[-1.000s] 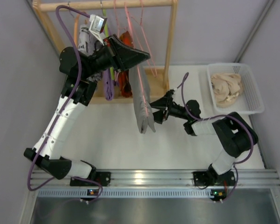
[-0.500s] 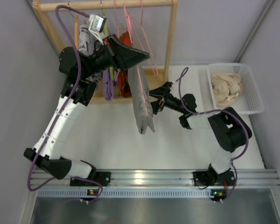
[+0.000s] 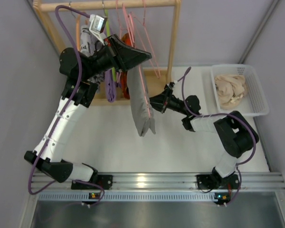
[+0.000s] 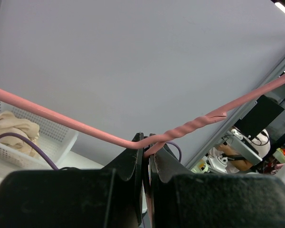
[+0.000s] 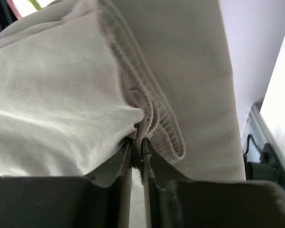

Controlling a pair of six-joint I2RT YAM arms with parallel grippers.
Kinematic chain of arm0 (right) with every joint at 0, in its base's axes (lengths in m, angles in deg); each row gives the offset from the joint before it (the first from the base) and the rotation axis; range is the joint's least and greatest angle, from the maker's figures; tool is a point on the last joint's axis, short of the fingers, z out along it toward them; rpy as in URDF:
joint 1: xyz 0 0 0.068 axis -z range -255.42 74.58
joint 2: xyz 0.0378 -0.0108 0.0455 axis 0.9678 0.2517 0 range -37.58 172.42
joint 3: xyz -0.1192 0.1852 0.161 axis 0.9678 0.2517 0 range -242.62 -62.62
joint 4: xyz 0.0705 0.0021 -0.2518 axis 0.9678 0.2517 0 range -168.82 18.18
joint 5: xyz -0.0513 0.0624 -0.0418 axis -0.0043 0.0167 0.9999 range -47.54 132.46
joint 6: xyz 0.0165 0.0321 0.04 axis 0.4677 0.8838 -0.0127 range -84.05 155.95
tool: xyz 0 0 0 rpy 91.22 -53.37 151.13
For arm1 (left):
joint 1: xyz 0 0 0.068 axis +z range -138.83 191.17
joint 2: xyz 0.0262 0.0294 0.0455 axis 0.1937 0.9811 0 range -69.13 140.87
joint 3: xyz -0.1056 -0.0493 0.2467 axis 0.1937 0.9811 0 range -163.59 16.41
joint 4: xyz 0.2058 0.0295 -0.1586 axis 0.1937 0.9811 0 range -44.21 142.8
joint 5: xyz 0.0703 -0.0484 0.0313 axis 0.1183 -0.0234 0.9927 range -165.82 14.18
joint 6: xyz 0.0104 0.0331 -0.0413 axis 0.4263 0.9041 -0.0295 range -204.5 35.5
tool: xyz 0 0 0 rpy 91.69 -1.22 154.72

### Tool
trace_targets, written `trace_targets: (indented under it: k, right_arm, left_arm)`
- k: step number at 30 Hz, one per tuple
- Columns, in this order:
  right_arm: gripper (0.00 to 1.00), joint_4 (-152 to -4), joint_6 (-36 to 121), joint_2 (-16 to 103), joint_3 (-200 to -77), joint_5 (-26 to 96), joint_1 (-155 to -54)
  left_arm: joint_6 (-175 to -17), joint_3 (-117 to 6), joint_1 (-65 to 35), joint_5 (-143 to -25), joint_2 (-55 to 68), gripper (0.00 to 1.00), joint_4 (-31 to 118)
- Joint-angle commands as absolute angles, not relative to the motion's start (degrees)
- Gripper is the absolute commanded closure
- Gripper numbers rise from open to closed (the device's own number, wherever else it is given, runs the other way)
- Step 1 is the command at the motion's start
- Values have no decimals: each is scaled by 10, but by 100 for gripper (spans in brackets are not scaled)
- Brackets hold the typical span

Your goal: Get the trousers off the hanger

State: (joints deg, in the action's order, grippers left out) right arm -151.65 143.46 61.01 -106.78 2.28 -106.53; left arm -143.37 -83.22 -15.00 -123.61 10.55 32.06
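Grey trousers (image 3: 140, 102) hang folded over a pink wire hanger (image 3: 143, 83) in front of the rack. My left gripper (image 3: 145, 56) is shut on the hanger's twisted neck; in the left wrist view the pink wire (image 4: 61, 119) passes between the closed tips of that gripper (image 4: 146, 144). My right gripper (image 3: 152, 101) reaches in from the right and is shut on the trousers' edge. In the right wrist view its tips (image 5: 138, 141) pinch the ribbed hem of the pale cloth (image 5: 61, 109), which fills the frame.
A wooden clothes rack (image 3: 174, 42) stands at the back with more hangers and garments (image 3: 111, 83) on it. At the right, a white basket (image 3: 259, 97) holds beige cloth (image 3: 230, 90). Grey walls close in on both sides.
My right gripper moved up and left to the trousers and went from open to shut on their edge. The trousers swung slightly left. The left arm held still.
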Motion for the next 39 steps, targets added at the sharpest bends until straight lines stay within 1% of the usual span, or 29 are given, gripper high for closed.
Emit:
trace_targets:
  k: [1, 2, 6, 14, 20, 27, 32, 39]
  right_arm:
    - [95, -1766, 1440, 566, -1095, 20, -1050]
    - [100, -1766, 1441, 558, -1098, 18, -1048]
    - [100, -1766, 1448, 534, -1108, 0, -1032]
    - [100, -1767, 1479, 458, -1113, -24, -954]
    - [100, -1766, 1493, 404, -1153, -29, -930]
    - [100, -1737, 1491, 382, -1204, -21, -912]
    - [100, -1729, 1485, 378, -1210, -24, -900]
    - [100, -1734, 1504, 389, -1255, -3, -854]
  left_arm:
    - [-1436, -833, -146, -1221, 86, 100, 253]
    - [-1433, -830, -146, -1221, 85, 100, 252]
    - [-1425, -811, -144, -1221, 82, 100, 253]
    - [-1390, -747, -131, -1214, 65, 100, 261]
    - [-1364, -718, -128, -1199, 53, 100, 286]
    - [-1361, -675, -127, -1185, 43, 100, 295]
    - [-1364, -692, -127, -1188, 43, 100, 295]
    - [-1351, -663, -127, -1180, 32, 100, 312]
